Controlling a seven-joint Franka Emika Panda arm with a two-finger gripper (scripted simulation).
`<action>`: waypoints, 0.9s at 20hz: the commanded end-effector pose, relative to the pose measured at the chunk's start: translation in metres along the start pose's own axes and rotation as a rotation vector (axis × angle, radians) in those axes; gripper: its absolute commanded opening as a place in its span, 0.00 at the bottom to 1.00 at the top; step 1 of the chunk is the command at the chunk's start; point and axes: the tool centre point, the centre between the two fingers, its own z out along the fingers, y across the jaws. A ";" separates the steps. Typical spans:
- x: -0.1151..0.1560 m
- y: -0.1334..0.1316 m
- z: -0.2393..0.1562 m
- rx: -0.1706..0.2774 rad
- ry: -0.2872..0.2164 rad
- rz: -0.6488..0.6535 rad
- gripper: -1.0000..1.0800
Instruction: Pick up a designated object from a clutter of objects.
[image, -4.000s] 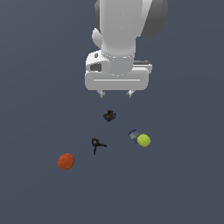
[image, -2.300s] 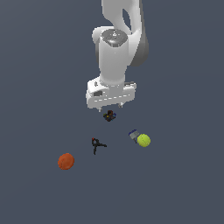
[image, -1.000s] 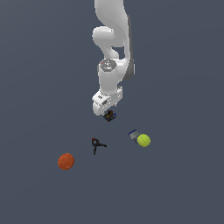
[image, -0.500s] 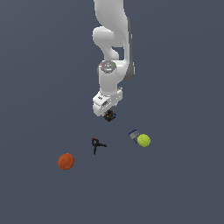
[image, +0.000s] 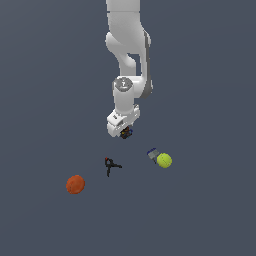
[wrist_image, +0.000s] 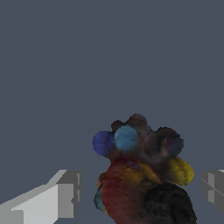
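Grey floor: gripper (image: 125, 133) fingers w/ gaps round speckled lump (wrist_image: 142, 175).

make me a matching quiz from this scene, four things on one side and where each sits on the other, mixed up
Things:
1. speckled lump
2. orange-red ball
3. yellow-green ball
4. black clamp

Places:
A. next to the small grey-blue block
B. farthest to the exterior view's left
C. between the fingers of the claw
D. between the two balls

Pairs: 1-C, 2-B, 3-A, 4-D
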 end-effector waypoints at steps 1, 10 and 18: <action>0.000 0.000 0.007 -0.001 0.000 -0.001 0.96; 0.001 0.001 0.011 -0.001 0.001 -0.001 0.00; 0.001 0.001 0.011 -0.001 0.001 -0.001 0.00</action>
